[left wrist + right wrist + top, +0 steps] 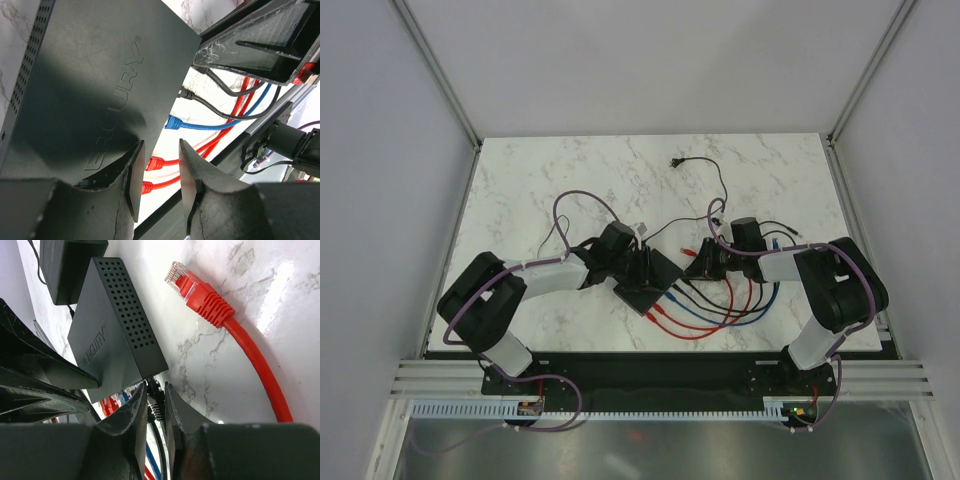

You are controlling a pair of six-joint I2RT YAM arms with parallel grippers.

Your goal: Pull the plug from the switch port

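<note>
- switch (652,287): flat matte-black box, logo side up, flat on the marble tabletop (770,180) near ctr, btwn the two arms. Long axis diagonal in top view, near-left to far-right. Ported long edge faces near-right.
- Cables in that edge (left wrist view): black cables (187,94), a blue cable (175,122), red cables (156,162). They loop off over the tabletop toward near-right.
- black plug (155,407): ribbed boot, at the switch's ported edge, sits btwn the right fingers.
- right fingers (131,420): narrow gap, the black plug's boot fills it. Can't tell if they clamp it.
- right arm (830,290): base near-right, elbow bent out to the right, forearm runs left, wrist low by the switch's right end.
- left fingers (131,190): part-way apart, nothing btwn them. One finger overlaps the switch's top by the ported edge; contact not clear.
- left arm (495,300): base near-left, elbow folded out to the left, forearm runs right, wrist over the switch's far-left part.
- loose red plug (192,287): lies on the tabletop, contacts bare, apart from the switch.
- small black box (70,265): beyond the switch in right wrist view.
</note>
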